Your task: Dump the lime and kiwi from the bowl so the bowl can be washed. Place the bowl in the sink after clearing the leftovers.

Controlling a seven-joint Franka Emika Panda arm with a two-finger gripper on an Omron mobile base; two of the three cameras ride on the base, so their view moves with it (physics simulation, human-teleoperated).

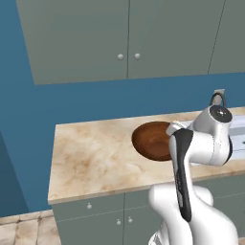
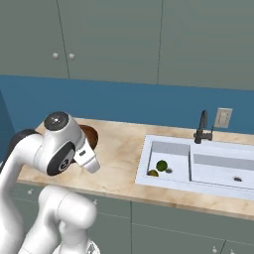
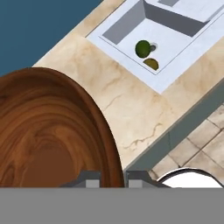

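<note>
Glossy reddish-brown wooden bowl (image 3: 48, 131): rigid, light, slick; my fingers (image 3: 92, 179) sit clamped across its thin rim, a sound hold.

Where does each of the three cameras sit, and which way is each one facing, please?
Left base view: behind the arm, to its left, looking forward and down at the counter and bowl; the white arm rises at lower right.
Right base view: behind, to its right, facing the sink holding the lime and kiwi; the arm rises at lower left.
Hand view: on the hand, looking along the gripper, shut on the bowl's rim.
Both right base and hand views show the fruit in the sink.
</note>
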